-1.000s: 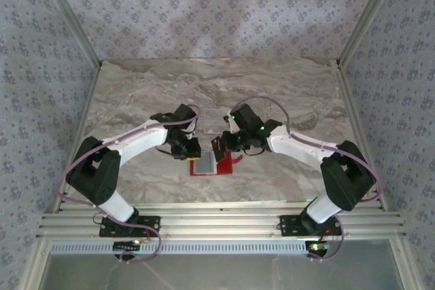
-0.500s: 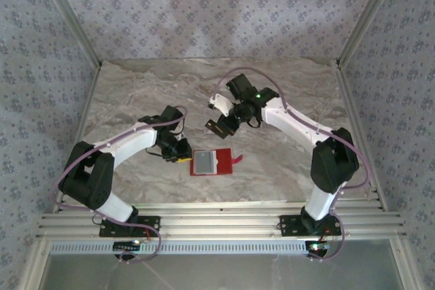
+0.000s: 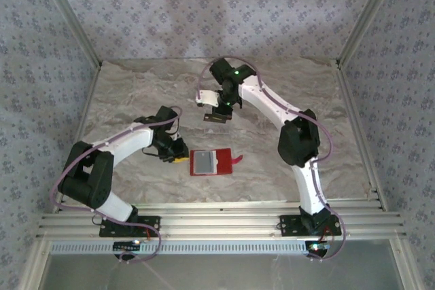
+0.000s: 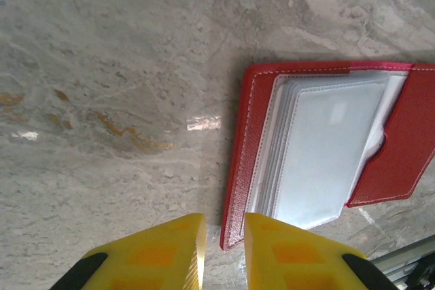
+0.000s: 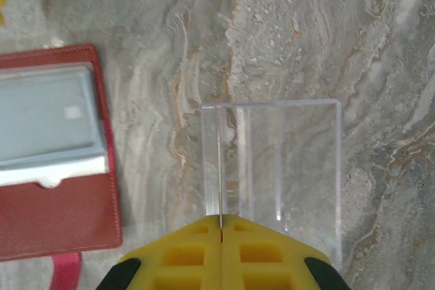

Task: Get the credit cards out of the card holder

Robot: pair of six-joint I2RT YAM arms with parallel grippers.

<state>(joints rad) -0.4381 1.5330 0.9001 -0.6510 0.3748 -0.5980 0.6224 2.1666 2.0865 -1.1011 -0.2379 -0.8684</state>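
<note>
While the right claw is clenching a thin card seen edge-on, a clear tray is lying right beneath it on the marble table. The open red holder is lying to the near side of that claw, apart from the tray. The left claw is hanging with jaws slightly parted, gripping nothing, the holder's corner showing just under its gap.

1. The left gripper crowds the card holder at its left edge.
2. Behind the holder we meet a clear box and the right gripper pinching a credit card.
3. Rightward, bare tabletop.
</note>
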